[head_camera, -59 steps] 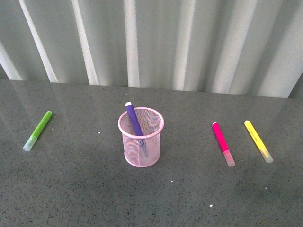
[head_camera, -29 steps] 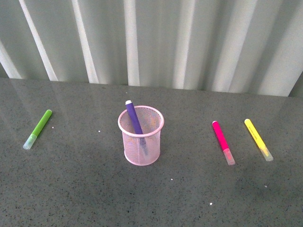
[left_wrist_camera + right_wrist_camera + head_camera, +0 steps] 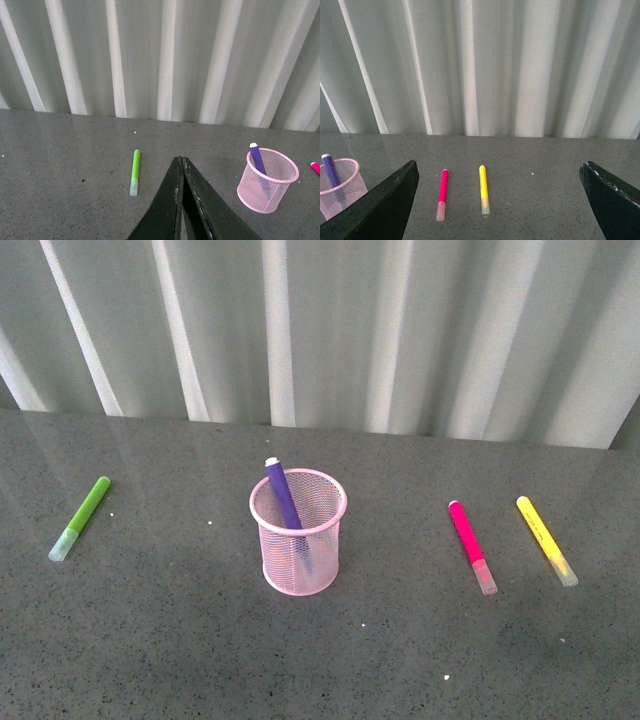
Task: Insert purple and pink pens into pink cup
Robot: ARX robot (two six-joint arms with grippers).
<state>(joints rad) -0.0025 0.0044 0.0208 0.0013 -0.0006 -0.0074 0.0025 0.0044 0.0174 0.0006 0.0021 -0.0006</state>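
Purple pen (image 3: 283,495): seen standing inside the pink cup (image 3: 322,558), leaned against the far rim, its tip poking out above it.
Pink cup: set upright on the table (image 3: 150,650), ahead of the left gripper (image 3: 181,161) and off toward its right side.
Pink pen (image 3: 471,543): left lying flat on the table, well apart from the cup, ahead of the right gripper (image 3: 498,166) and within the span of its spread fingers.
Right gripper: held wide open and empty, nothing touched.
Left gripper: fingers pressed together, nothing held between them.
Change: almost none is found over the last second; cup and pens are placed as before, apart from a slight drift of the whole picture. Neither arm is caught in the front view.
Meaning for the task: half is judged done, the purple pen being in already. The pink pen is judged the next thing to be picked up, most likely by the right gripper, which is open and faces it.
Other pens: a yellow pen (image 3: 545,538) is laid just beside the pink one, on the side away from the cup, so a mistaken pick is to be guarded against. A green pen (image 3: 80,517) is left ahead of the left gripper, slightly to its left; neither is wanted.
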